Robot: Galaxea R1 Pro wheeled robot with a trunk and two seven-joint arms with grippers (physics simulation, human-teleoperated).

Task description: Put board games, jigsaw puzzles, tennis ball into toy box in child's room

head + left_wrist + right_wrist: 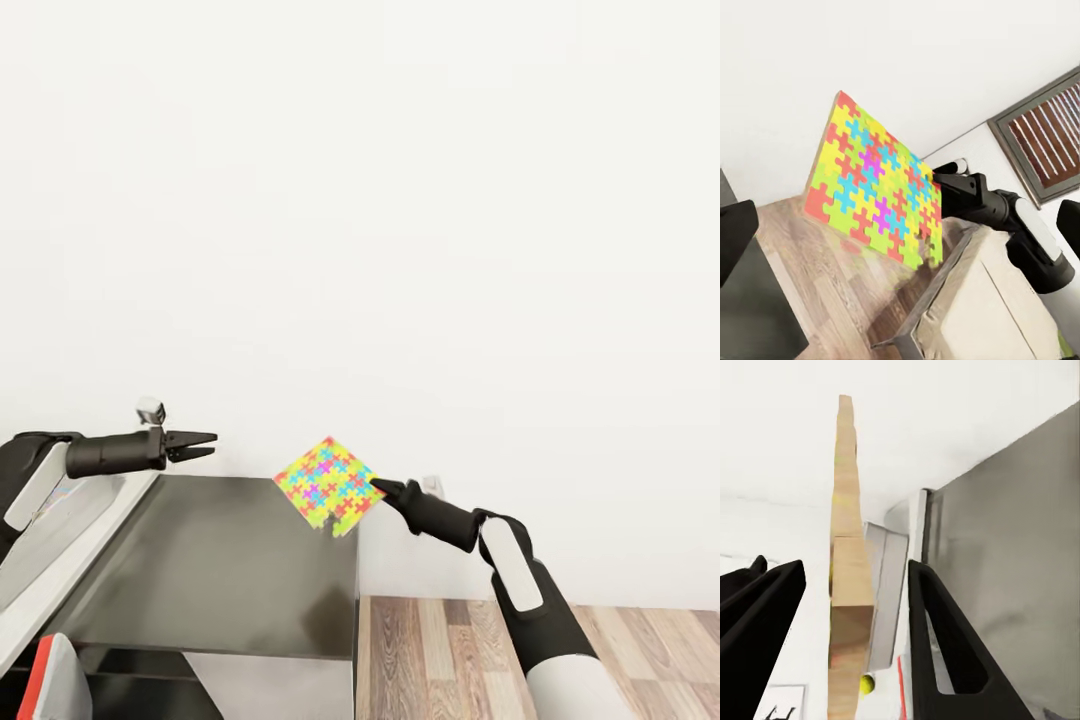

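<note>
Dark grey cabinet (215,560): low, beside the pale table (60,560) on your left.
Jigsaw puzzle (328,484): thin rigid square, likely light, held in the air over the cabinet's corner; grip it by an edge, since the flat faces may slip.
Right gripper (380,487): clamped on the puzzle's edge.
Left gripper (200,445): fingers apart, empty.
Tennis ball (867,684): small and far off; its resting place is hard to make out.

Black arms, white panels, black tools
</note>
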